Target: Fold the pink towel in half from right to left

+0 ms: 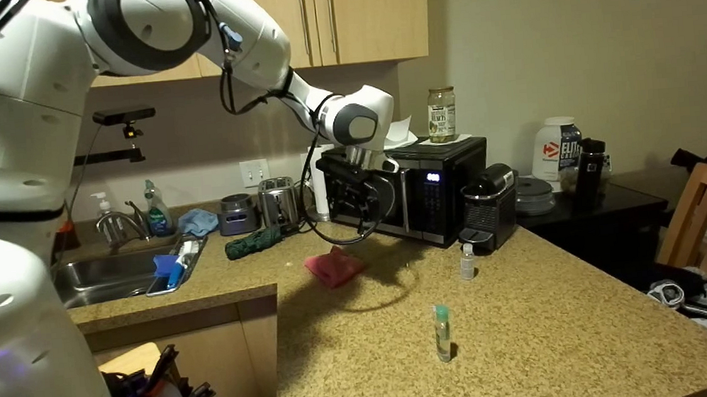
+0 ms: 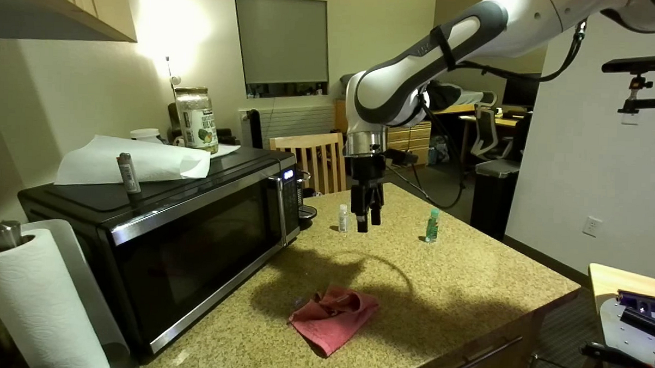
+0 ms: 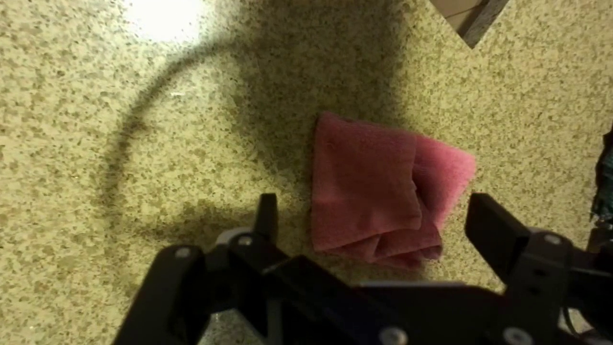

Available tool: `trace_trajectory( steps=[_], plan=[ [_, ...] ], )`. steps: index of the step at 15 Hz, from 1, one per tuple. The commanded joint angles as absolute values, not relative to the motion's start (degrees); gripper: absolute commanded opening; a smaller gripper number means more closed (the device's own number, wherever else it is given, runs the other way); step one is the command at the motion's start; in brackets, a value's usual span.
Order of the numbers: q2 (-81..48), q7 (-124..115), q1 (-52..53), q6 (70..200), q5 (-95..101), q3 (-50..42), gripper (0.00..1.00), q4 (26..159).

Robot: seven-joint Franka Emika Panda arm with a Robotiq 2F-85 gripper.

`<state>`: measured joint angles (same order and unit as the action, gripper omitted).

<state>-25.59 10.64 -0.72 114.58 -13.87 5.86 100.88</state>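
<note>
Left, in an exterior view: one black microwave point(image 2: 205, 250). Middle, near: one pink towel point(image 2: 340, 327), on the counter point(image 2: 488, 266), rumpled, one flap lying over a lower layer, edges unmatched; I judge the half-fold roughly made at best, direction uncertain, squaring-up outstanding. Right, higher: my claw point(image 2: 369, 224), jaws spread, holding nothing, apart from the towel.

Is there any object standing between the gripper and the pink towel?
Nothing visible does. In the wrist view, the pink towel lies uncovered below the open gripper; in both exterior views, the clear bottle and green-capped bottle stand away from the towel.
</note>
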Motion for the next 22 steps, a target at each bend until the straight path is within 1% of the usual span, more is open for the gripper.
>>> trace_trajectory(
  steps=[1,12,22],
  plan=[
    [-23.95,16.47,-1.90,113.51,-17.07,7.25,1.00,103.73],
    [-25.78,19.41,-0.63,112.27,-16.05,7.99,1.00,105.63],
    [-30.20,18.67,2.04,117.59,-13.26,8.41,1.00,105.10]
  ],
)
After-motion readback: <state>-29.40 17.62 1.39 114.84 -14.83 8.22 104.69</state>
